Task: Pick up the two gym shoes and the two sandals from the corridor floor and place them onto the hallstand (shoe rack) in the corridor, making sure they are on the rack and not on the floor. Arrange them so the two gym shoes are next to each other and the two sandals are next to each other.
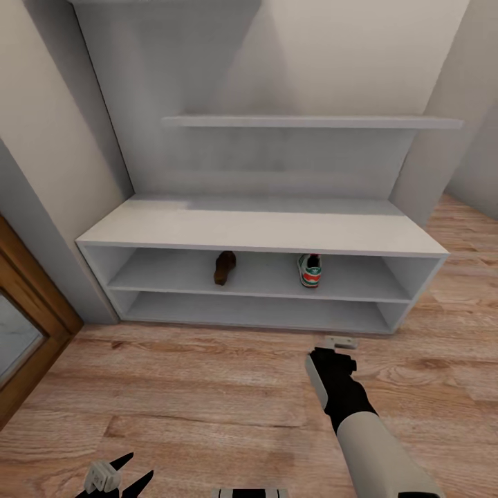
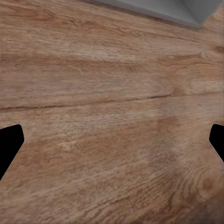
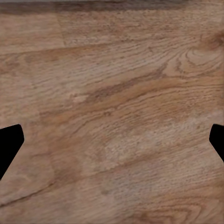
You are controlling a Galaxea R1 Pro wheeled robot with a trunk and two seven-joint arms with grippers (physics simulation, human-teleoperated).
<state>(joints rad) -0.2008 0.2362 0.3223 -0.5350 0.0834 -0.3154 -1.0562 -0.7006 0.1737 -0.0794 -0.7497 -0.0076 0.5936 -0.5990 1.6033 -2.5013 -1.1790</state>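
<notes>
One sandal (image 1: pixel 224 268) and one gym shoe (image 1: pixel 310 270) sit well apart on the rack's (image 1: pixel 263 232) upper shelf. Above the floor (image 1: pixel 207 387), both the left gripper (image 1: pixel 117 477) and right gripper (image 3: pixel 112 140) hang with fingers spread, holding nothing.

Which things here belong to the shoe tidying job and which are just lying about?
Part of the job:
- brown sandal, on the rack's upper low shelf
- white sneaker, on the same shelf, apart from the sandal
- shoe rack
- wood floor
- left gripper and right gripper, both empty, jaws open

Just there:
- wooden door frame
- wall shelf
</notes>
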